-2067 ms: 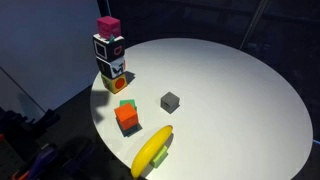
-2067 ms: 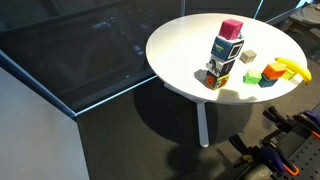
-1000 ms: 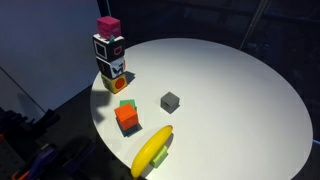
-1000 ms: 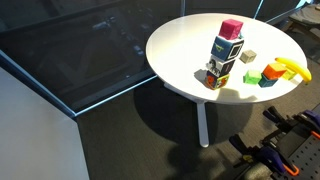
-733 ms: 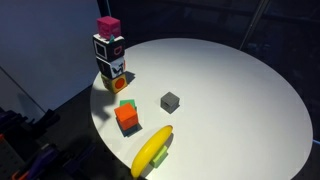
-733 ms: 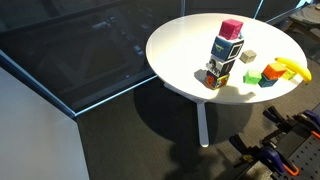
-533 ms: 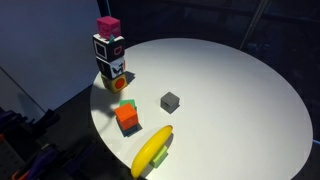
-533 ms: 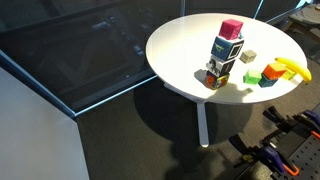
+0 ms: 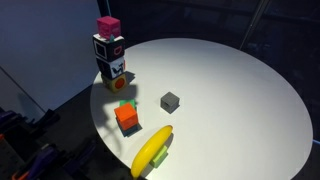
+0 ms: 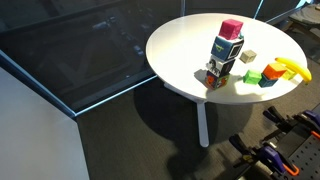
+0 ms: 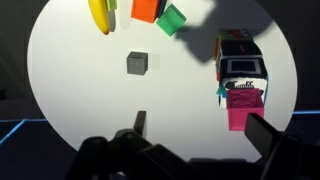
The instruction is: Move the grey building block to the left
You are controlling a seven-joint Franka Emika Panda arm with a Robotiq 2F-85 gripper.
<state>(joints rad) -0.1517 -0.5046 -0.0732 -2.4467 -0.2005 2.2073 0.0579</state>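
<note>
No word, number or brand can be read in any of the views. The black-and-white patterned cubes in the stack carry printed marks on their faces, which show in the wrist view and in both exterior views. The marks are too small and blurred to tell whether they are letters, figures or mere pattern

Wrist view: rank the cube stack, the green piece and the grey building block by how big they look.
1. cube stack: clearly largest, though its top sits nearest the camera.
2. green piece: counting only the part that shows.
3. grey building block: only slightly smaller than the green piece, a close call.
</note>
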